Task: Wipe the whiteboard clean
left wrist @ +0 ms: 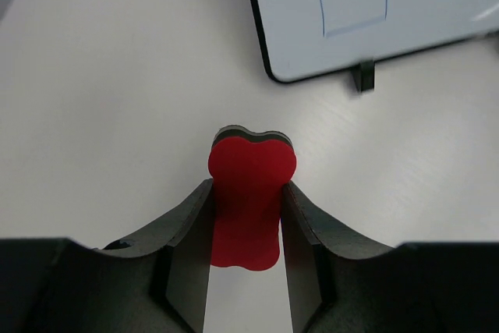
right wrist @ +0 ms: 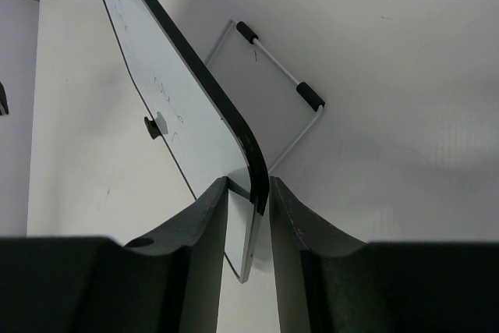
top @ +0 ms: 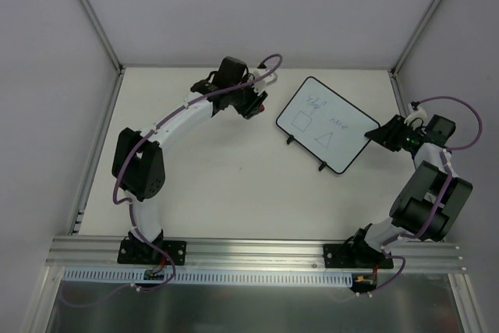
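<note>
White tabletop (top: 218, 181) — whiteboard (top: 327, 124) lay approx 3 o'clock of left gripper (left wrist: 248, 189), which pinched the red eraser (left wrist: 251, 163); right gripper (right wrist: 248, 191) clamped the board's rim, prob. steadying it.

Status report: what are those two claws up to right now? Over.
Left gripper shut on red eraser, apart from board. Right gripper clamped on whiteboard edge. Marker drawings not yet wiped. Nothing seen between eraser and board.

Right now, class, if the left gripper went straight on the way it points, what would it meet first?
Probably bare table just ahead of the red eraser the left gripper holds; farther along, the whiteboard sits near that line. Depth is unclear.
</note>
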You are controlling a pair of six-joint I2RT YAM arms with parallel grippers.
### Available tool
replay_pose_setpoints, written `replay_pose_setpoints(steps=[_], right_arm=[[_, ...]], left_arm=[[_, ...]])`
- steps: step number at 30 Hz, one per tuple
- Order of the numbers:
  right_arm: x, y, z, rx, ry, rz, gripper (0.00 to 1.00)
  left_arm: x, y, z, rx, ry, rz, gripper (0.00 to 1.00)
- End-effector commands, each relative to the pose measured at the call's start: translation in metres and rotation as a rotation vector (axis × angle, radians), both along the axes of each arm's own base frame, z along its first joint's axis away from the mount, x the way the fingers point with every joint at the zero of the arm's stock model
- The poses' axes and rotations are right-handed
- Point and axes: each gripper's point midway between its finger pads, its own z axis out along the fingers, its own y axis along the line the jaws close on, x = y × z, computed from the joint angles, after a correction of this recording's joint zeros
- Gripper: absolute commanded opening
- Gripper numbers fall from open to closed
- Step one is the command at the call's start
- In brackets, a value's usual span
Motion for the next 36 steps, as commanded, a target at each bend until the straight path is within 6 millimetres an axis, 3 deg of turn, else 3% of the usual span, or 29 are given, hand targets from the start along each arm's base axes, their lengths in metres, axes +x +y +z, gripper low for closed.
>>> replay_pose_setpoints(steps=[1, 2, 3, 4, 5, 6, 7, 8, 9, 10, 18, 23, 28, 36], right_arm=[[0.002, -0.009, 0.0, -0.045, -0.007, -0.043, 0.31], [0.002, -0.009, -0.001, -0.042, -0.005, -0.041, 0.31], [0.002, -0.009, -0.002, -0.041, -0.004, -0.041, 0.31], [0.002, -0.009, -0.002, -0.04, -0.003, -0.039, 0.31], [0.002, -0.009, -0.002, -0.039, -0.003, -0.039, 0.31], [0.002, -0.008, -0.003, -0.035, 0.0, -0.037, 0.31], [0.002, -0.009, -0.003, -0.036, 0.0, -0.038, 0.31], [0.002, -0.009, -0.004, -0.037, 0.002, -0.041, 0.31], [0.002, -0.009, -0.004, -0.039, 0.001, -0.038, 0.31], [0.002, -0.009, -0.005, -0.037, 0.003, -0.04, 0.31], [0.003, -0.011, -0.005, -0.04, 0.007, -0.044, 0.31], [0.002, -0.01, -0.008, -0.035, 0.011, -0.041, 0.31], [0.003, -0.01, -0.008, -0.038, 0.01, -0.04, 0.31], [0.002, -0.01, -0.009, -0.031, 0.013, -0.037, 0.31]], left_arm=[[0.019, -0.045, 0.036, -0.119, -0.005, 0.085, 0.2], [0.026, -0.051, 0.039, -0.124, -0.018, 0.105, 0.2], [0.03, -0.065, 0.027, -0.118, -0.003, 0.107, 0.2], [0.04, -0.079, 0.046, -0.168, -0.027, 0.122, 0.2], [0.044, -0.087, 0.048, -0.182, -0.029, 0.128, 0.2], [0.054, -0.093, 0.03, -0.165, -0.015, 0.158, 0.19], [0.06, -0.106, 0.046, -0.209, -0.034, 0.168, 0.18], [0.063, -0.113, 0.044, -0.219, -0.029, 0.172, 0.18], [0.068, -0.119, 0.027, -0.209, -0.012, 0.186, 0.18], [0.073, -0.127, 0.037, -0.242, -0.023, 0.202, 0.17], [0.092, -0.143, -0.003, -0.24, -0.018, 0.275, 0.15], [0.091, -0.151, -0.025, -0.249, 0.017, 0.304, 0.14], [0.077, -0.164, -0.048, -0.225, 0.036, 0.287, 0.13], [0.051, -0.189, -0.062, -0.236, 0.069, 0.259, 0.12]])
